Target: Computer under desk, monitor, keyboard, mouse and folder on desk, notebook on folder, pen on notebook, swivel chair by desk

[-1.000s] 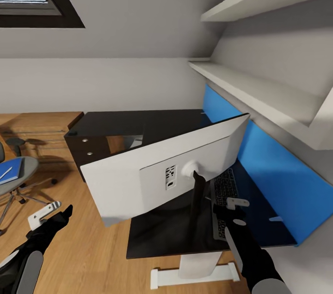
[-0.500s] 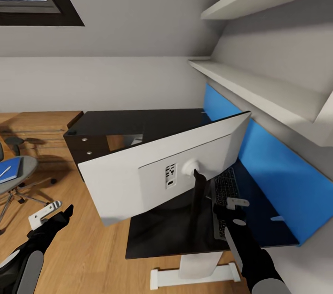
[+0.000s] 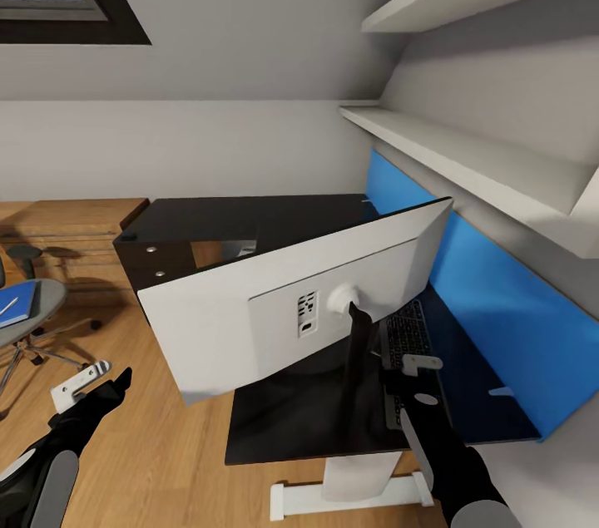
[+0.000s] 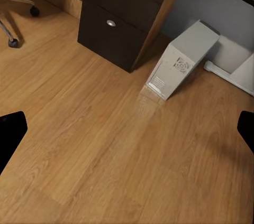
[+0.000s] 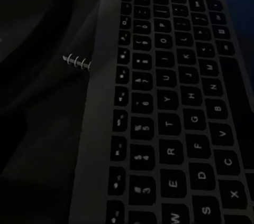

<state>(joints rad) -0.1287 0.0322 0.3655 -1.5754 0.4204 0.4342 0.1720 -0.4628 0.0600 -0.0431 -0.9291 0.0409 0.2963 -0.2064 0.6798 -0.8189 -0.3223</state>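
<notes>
Fingers [image 4: 13, 137] spread over floor [image 4: 106, 145], desk [image 3: 249, 220] — perhaps glossy

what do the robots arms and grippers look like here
Both arms are matte black with rounded light grey shell panels. The left gripper and right gripper have black bodies with flat white pieces. In the left wrist view the finger ends look plain black. No cables or markings are visible.

Keyboard [image 3: 405, 345] half hidden behind monitor [image 3: 274, 303]; swivel chair [image 3: 25, 316] edge-cropped.
</notes>
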